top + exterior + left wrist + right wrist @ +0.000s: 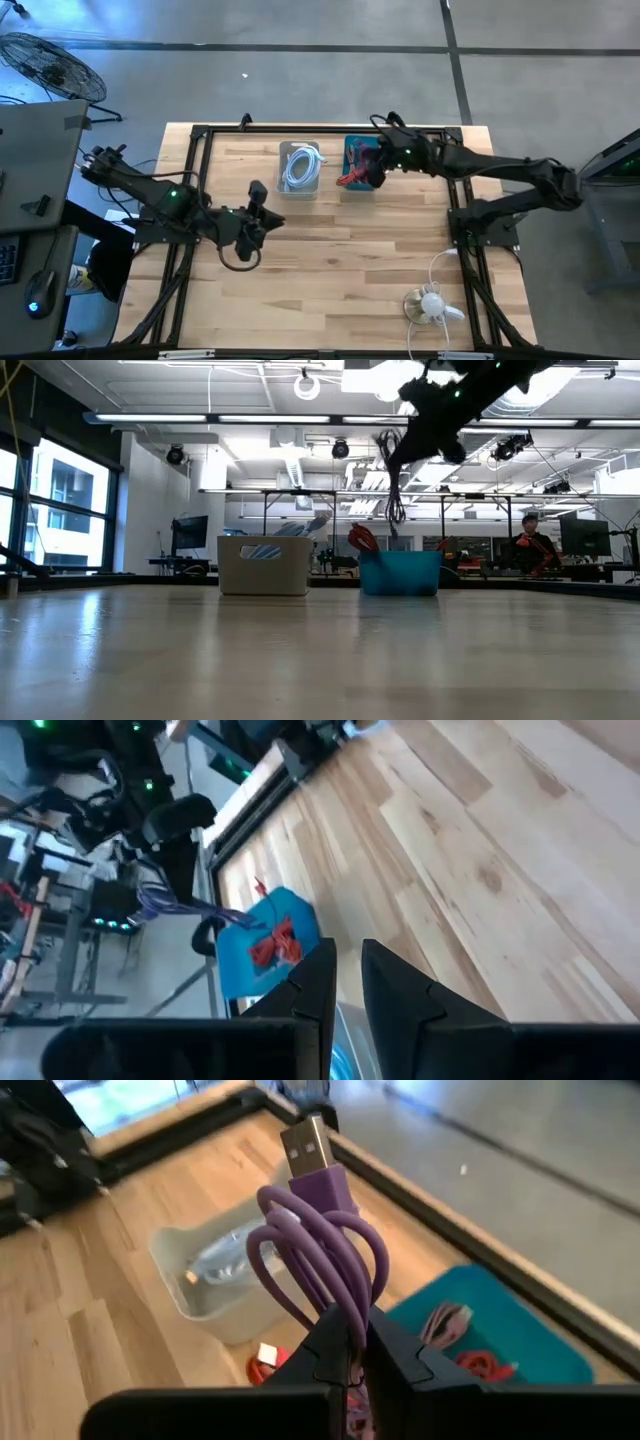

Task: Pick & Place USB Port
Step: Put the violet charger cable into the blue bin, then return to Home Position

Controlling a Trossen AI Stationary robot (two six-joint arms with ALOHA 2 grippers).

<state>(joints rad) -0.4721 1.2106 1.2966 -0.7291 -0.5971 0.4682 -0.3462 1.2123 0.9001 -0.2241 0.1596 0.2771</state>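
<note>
- The right gripper [350, 1342] hangs in the air above the teal plastic bin [357, 160] at the far side of the wooden table [340, 270], its fingers pinched tight on a coiled purple USB cable [320, 1260].
- From the right wrist view the cable's loops bunch above the fingertips and its silver plug [303, 1142] sticks out past them; from table level the purple strands [395, 495] dangle clear of the bin, not touching it.
- Red cables [352, 176] lie in the teal bin, and a coil of white cable [299, 166] sits in the pale grey bin [300, 188] just beside it.
- The left gripper [345, 975] waits over the left middle of the table, fingers nearly together with only a narrow gap, and nothing between them.
- By my reckoning the pick is done: the cable is lifted and held. The placing is left, and I cannot tell which bin it is meant for.
- A white desk fan [432, 303] lies near the table's front right corner, and a person [531, 545] sits far off in the room beyond.
</note>
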